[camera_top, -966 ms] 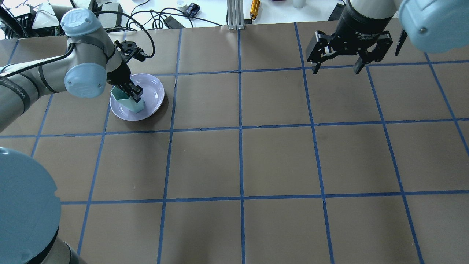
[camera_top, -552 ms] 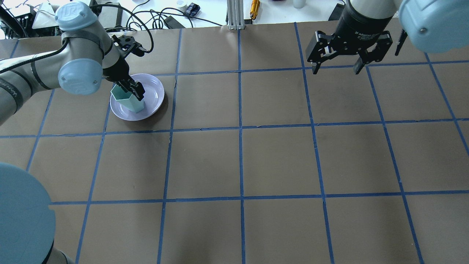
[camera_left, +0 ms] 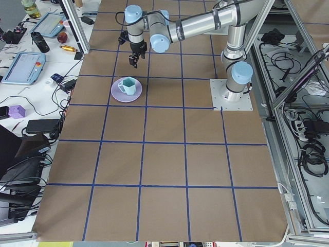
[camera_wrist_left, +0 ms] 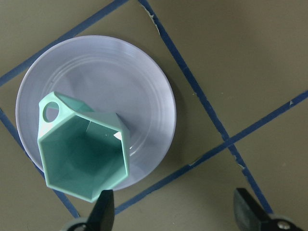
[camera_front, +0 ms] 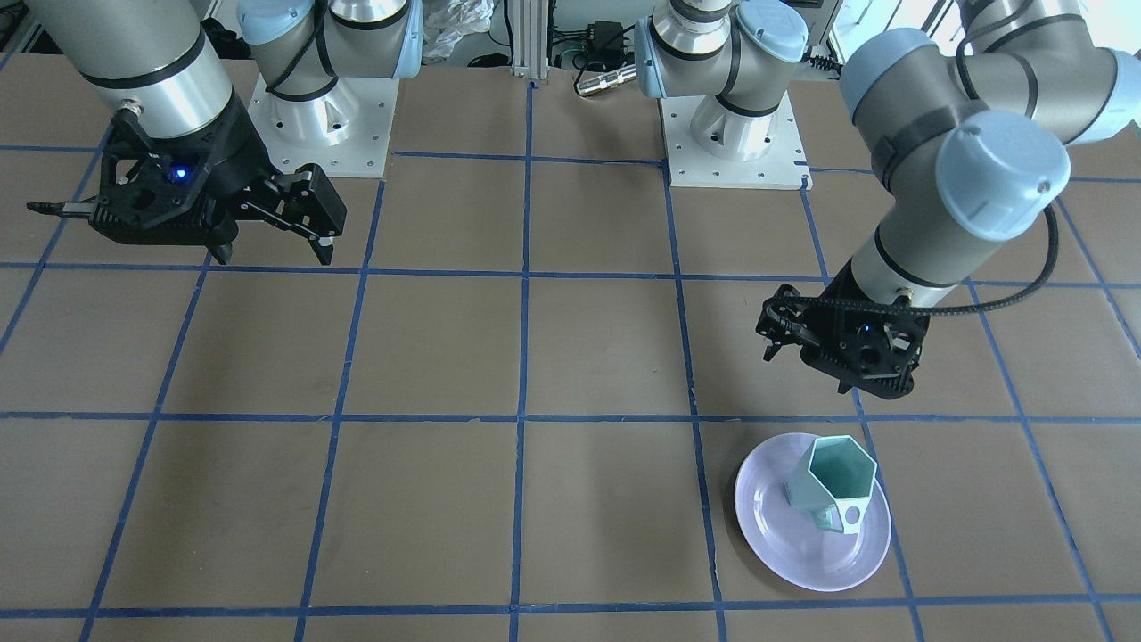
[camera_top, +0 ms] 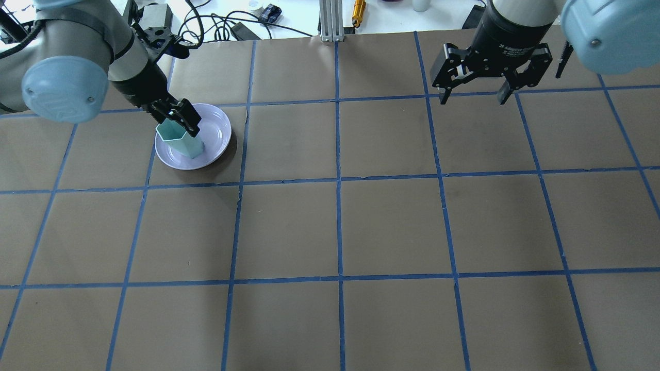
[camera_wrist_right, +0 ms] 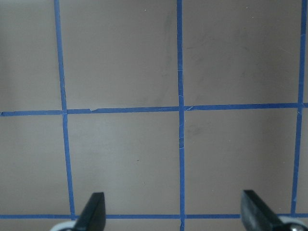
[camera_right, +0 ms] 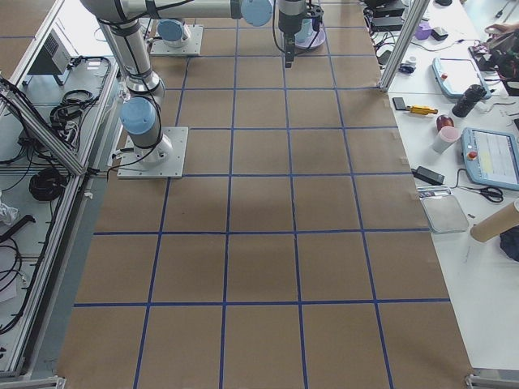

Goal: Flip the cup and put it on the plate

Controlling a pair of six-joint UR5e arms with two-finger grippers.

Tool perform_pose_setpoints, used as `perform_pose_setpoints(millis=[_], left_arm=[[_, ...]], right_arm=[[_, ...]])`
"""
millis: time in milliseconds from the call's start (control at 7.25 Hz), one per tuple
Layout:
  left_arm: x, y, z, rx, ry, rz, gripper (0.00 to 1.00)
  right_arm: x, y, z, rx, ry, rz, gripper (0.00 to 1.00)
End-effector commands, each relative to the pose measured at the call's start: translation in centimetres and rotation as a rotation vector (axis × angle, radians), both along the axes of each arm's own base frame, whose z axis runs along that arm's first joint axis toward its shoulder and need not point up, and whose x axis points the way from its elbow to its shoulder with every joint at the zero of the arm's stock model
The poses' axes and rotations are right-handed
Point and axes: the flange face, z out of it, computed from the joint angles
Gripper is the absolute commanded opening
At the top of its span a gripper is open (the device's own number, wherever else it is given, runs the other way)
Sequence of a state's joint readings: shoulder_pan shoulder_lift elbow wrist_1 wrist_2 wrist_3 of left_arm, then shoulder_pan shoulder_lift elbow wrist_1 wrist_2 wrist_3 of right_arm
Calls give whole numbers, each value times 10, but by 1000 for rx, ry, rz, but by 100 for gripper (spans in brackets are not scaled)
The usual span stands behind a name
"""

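Observation:
The mint-green hexagonal cup (camera_front: 833, 481) stands upright, mouth up, on the lavender plate (camera_front: 802, 553), handle toward the operators' side. It also shows in the overhead view (camera_top: 178, 139) on the plate (camera_top: 216, 129) and in the left wrist view (camera_wrist_left: 84, 156) on the plate (camera_wrist_left: 134, 67). My left gripper (camera_top: 178, 119) is open and empty, raised above the cup on the robot's side, clear of it (camera_front: 829, 361); its fingertips frame the bottom of the left wrist view (camera_wrist_left: 175, 214). My right gripper (camera_top: 474, 95) is open and empty, hovering over bare table at the far right (camera_wrist_right: 173, 211).
An aluminium post (camera_top: 330, 20), an orange tool (camera_top: 358, 10) and cables lie beyond the table's far edge. The two arm bases (camera_front: 321, 125) (camera_front: 735, 134) stand at the robot's edge. Brown paper with blue tape lines covers the table.
My left gripper has lifted up and drawn back from the cup's rim. The cup stays standing on the plate. The right arm has not moved.

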State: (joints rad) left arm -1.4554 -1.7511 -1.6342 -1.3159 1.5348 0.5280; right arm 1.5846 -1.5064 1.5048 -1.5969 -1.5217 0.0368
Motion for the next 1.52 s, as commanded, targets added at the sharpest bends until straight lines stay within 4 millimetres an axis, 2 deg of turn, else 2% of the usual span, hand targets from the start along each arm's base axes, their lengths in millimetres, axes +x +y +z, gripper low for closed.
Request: perform_pose_setpoints(millis=[0,138,276,552,828,1241,1379], left_arm=[[-36,38,48,-19,4,209,92],[-51,53,65,-26,16,316,94],[-55,67,79,-19,23,385,99],[-56,95,100,50,10,488,100],[-57,100,103,64,8,544,100],[-61,87,122,56,9,549,100],[-64,85,122,57,8,544,100]], right_arm=[[0,0,0,0,0,0,100],[0,0,0,0,0,-2,100],[0,0,0,0,0,0,100],[0,0,0,0,0,0,100],[0,0,0,0,0,0,100],[0,0,0,0,0,0,100],[0,0,0,0,0,0,100]])
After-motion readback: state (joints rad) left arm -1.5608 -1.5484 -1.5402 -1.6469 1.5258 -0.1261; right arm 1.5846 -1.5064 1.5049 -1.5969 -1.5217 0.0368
